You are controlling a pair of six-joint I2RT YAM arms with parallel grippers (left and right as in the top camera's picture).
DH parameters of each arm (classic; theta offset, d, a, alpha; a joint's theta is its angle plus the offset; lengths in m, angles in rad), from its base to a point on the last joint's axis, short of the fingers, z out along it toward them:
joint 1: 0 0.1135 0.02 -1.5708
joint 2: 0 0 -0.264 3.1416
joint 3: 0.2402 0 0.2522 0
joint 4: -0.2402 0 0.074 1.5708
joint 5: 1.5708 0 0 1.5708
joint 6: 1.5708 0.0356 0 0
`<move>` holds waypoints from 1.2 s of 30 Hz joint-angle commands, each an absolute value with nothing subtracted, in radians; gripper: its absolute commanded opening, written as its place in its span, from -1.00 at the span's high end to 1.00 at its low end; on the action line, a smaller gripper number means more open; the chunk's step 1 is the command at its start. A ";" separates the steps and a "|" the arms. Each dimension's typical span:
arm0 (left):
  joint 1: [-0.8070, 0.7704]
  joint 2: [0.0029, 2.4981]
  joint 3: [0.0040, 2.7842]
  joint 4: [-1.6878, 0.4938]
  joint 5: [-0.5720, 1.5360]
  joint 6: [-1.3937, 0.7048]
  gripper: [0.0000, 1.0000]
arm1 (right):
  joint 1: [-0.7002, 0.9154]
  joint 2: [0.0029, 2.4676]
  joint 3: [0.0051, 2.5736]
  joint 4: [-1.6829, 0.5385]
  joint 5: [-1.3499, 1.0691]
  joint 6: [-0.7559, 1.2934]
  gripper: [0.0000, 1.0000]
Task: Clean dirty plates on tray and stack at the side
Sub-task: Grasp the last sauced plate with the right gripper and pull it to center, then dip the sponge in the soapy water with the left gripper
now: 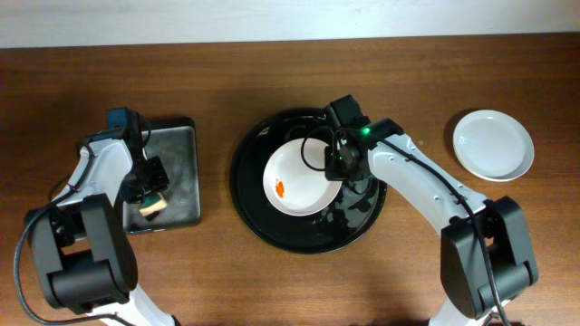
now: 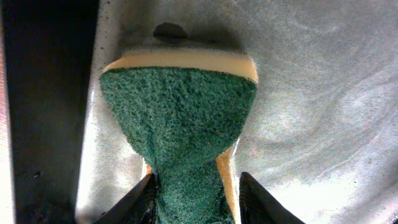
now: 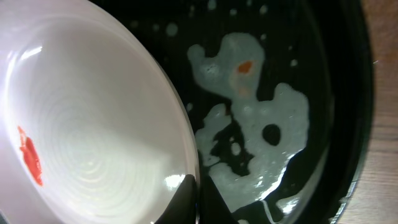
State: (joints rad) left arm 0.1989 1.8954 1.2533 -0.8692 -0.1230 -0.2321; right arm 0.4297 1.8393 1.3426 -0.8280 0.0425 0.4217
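Note:
A white plate with an orange-red smear lies tilted on the black round tray. My right gripper is shut on its right rim; the right wrist view shows the plate, the smear at its left, and the fingers pinching the rim. A clean white plate lies on the table at the far right. A third plate is not in view. My left gripper holds the green-yellow sponge over the small metal tray.
The black tray carries foamy wet patches and an orange-red spot right of the held plate. The grey metal tray has a dark left rim. Bare wooden table lies around both trays.

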 commanded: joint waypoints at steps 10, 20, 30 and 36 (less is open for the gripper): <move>0.204 1.894 1.196 -0.734 0.023 -0.100 0.43 | 0.429 1.765 1.360 -0.830 -0.081 0.292 -0.97; 0.206 1.981 1.237 -0.704 -0.102 -0.064 0.63 | 0.422 1.760 1.361 -0.888 -0.146 0.270 -0.75; 0.201 1.794 1.514 -1.049 0.142 -0.052 0.99 | 0.275 1.900 1.312 -0.770 -0.248 0.080 -0.21; 0.201 1.784 1.514 -1.050 0.142 -0.052 1.00 | 0.287 1.989 1.312 -0.743 -0.199 0.039 0.51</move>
State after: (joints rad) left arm 0.1997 1.8034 1.4906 -1.0508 0.1246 -0.0502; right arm 0.2710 1.9484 1.3201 -0.7322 -0.1936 0.0158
